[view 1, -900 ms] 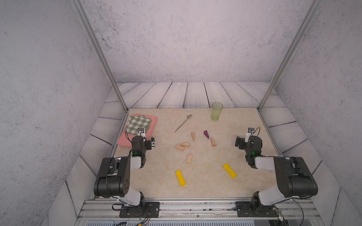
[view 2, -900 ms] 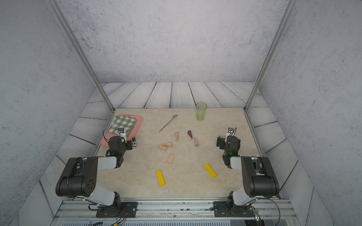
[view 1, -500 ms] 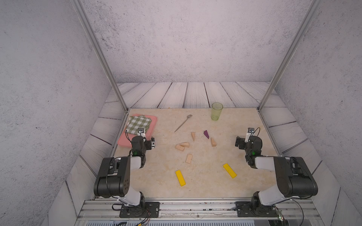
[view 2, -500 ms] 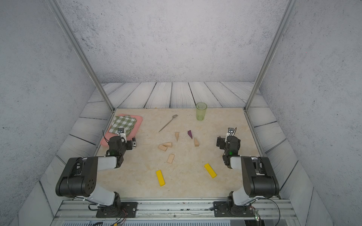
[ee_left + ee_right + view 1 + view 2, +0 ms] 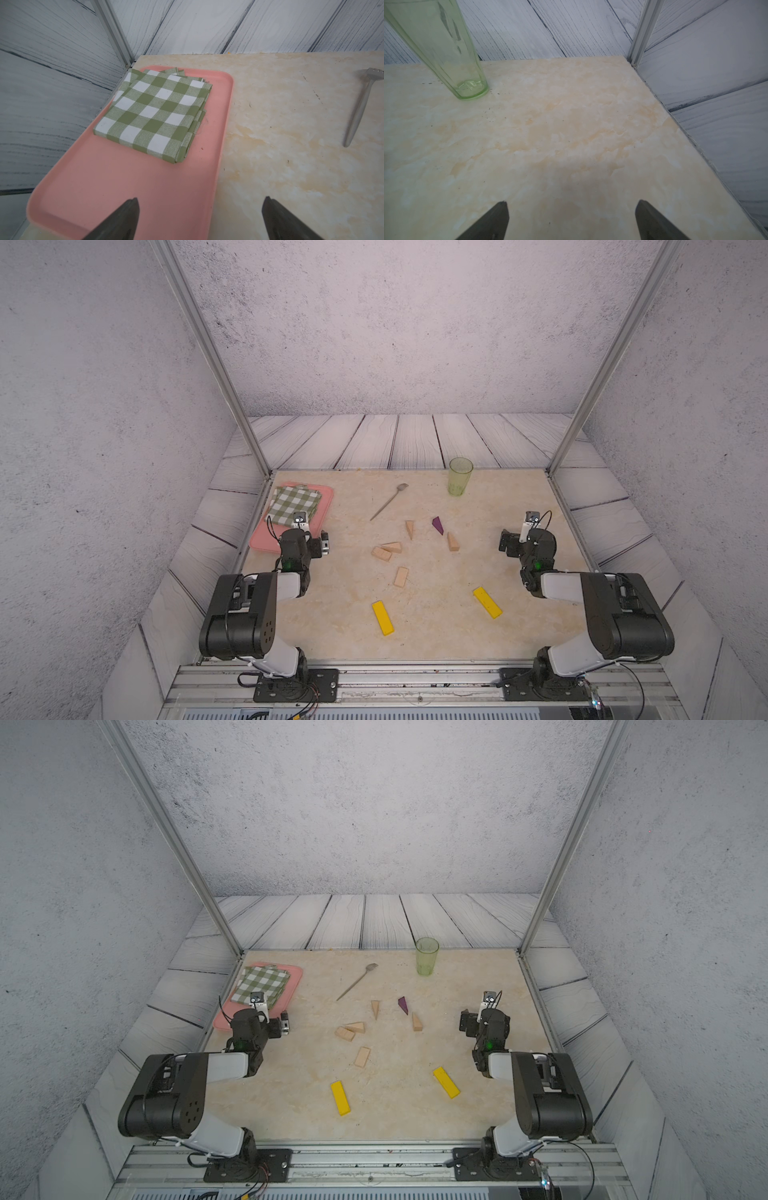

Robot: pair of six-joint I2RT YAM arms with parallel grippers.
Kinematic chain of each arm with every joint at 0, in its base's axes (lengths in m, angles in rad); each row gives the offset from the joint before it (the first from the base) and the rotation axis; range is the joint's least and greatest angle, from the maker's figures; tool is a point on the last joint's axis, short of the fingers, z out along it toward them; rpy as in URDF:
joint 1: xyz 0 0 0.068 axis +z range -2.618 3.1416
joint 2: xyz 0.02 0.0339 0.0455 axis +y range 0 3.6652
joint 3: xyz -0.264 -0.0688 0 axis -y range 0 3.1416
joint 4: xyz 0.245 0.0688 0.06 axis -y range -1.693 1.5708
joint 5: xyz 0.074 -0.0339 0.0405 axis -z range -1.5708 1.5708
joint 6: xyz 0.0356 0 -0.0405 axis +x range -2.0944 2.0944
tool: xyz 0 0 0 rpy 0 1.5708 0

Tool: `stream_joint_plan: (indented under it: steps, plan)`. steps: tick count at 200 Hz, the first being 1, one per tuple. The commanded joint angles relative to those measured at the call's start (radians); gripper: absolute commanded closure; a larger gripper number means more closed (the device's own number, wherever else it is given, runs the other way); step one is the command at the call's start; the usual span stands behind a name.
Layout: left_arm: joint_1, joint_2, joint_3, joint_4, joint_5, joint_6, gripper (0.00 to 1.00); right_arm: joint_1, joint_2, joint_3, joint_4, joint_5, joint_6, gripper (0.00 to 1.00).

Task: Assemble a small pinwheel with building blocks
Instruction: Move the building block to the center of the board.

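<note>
Nothing has been moved since the earlier pictures: both arms and every block are found in the same spots. Nearest on the table (image 5: pixel 440 639), one yellow bar (image 5: pixel 383 617) and the other yellow bar (image 5: pixel 487 602) are laid flat, well apart. A little farther back, a wooden rectangle (image 5: pixel 401 576) is seen alone. Out at the sides, the left gripper (image 5: pixel 201 198) is held wide open with nothing in it, partly over the pink tray (image 5: pixel 116 187). The right gripper (image 5: pixel 572 202) is held wide open and empty too, over bare table. Between them, a second wooden rectangle (image 5: pixel 381 553) is touched by a wooden wedge (image 5: pixel 393 547). Farther back, a second wooden wedge (image 5: pixel 410 529), a third wooden wedge (image 5: pixel 453 542) and the purple wedge (image 5: pixel 437 525) are spread near each other but apart. So the pinwheel has not been started, and no building blocks are joined. Behind them the fork (image 5: pixel 388 502), the checked cloth (image 5: pixel 294 502) on the tray and the green cup (image 5: pixel 460 476) are found. The small wedges could be pushed away when pinched, since they may slide on the smooth top. The touching pair could be knocked askew if only one is grabbed. The flat bars might be missed because they lie so low. The tray edge could be bumped when the left arm is swung out.
</note>
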Motion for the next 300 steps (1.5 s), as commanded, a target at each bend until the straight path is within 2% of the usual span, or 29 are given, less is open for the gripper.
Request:
stream_joint_plan:
  steps: [1,13,29,38,61,77,89,119,143,166,223,300]
  plan:
    - [-0.005,-0.014,0.008,0.011,-0.011,0.010,0.02,0.003,0.006,0.007,0.007,-0.012,-0.008,0.01]
    - [-0.004,-0.015,0.008,0.011,-0.009,0.010,0.02,0.008,-0.018,0.054,-0.092,-0.016,-0.017,0.01]
    - [0.006,-0.012,0.014,0.001,0.007,0.001,0.02,0.019,-0.090,0.240,-0.508,-0.042,0.015,0.01]
    - [0.007,-0.014,0.013,0.001,0.006,0.001,0.02,0.031,-0.125,0.314,-0.669,-0.086,0.031,0.01]
    - [0.004,-0.025,0.024,0.021,-0.042,-0.017,0.02,0.165,-0.242,0.360,-0.848,-0.107,0.031,0.01]
    - [0.005,-0.128,0.122,-0.287,-0.074,-0.050,0.02,0.284,-0.285,0.403,-0.970,-0.114,0.033,0.01]
    - [0.007,-0.197,0.207,-0.492,-0.044,-0.081,0.02,0.356,-0.285,0.443,-1.040,-0.167,0.049,0.01]
    - [0.006,-0.332,0.307,-0.770,0.066,-0.212,0.02,0.495,-0.182,0.541,-1.160,-0.255,0.083,0.01]
    - [0.005,-0.393,0.298,-0.849,0.209,-0.253,0.00,0.625,-0.047,0.632,-1.257,-0.226,0.026,0.01]
    - [0.005,-0.456,0.285,-0.951,0.262,-0.296,0.01,0.706,0.061,0.696,-1.310,-0.233,-0.004,0.01]
    - [0.003,-0.567,0.175,-0.988,0.346,-0.350,0.01,0.843,0.289,0.854,-1.376,-0.218,-0.071,0.00]
    - [0.003,-0.575,0.157,-0.993,0.345,-0.360,0.01,0.889,0.534,1.057,-1.424,-0.144,-0.113,0.03]
